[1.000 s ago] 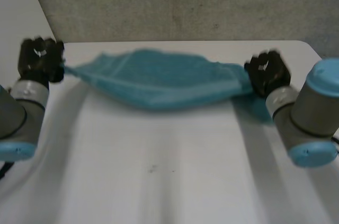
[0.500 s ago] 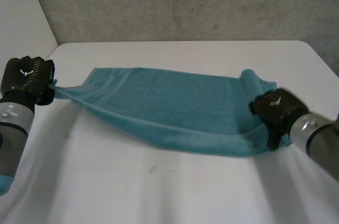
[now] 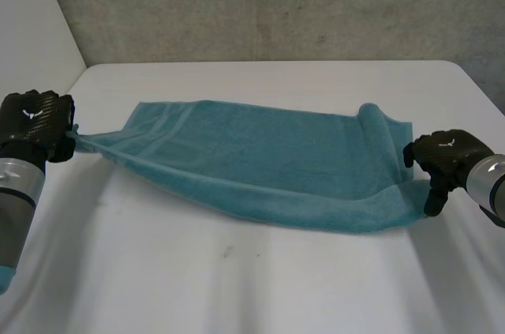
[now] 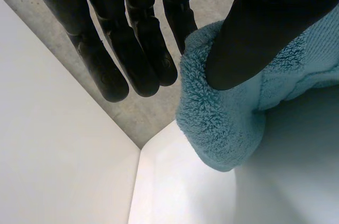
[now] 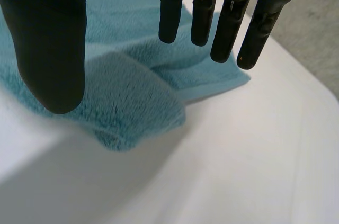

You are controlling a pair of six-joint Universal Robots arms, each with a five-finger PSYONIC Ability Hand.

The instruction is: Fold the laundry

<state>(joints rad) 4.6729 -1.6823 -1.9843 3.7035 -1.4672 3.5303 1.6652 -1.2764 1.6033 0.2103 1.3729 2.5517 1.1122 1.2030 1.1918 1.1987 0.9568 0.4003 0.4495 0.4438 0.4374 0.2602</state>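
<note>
Left hand (image 3: 35, 119) is being kept closed on one corner of the teal towel (image 3: 268, 160); the cloth is being pinched between its thumb (image 4: 249, 33) and its fingers (image 4: 132, 49). The white worktop (image 3: 276, 287) is being covered across its middle by the towel, which is spread lengthwise between the two hands, most of it lying flat. The pinched corner is being held slightly above the worktop, drawn into a point. The right hand (image 3: 443, 159) is being held open just beside the towel's other end, fingers straight and apart from the thumb, over a doubled corner lying on the worktop.
</note>
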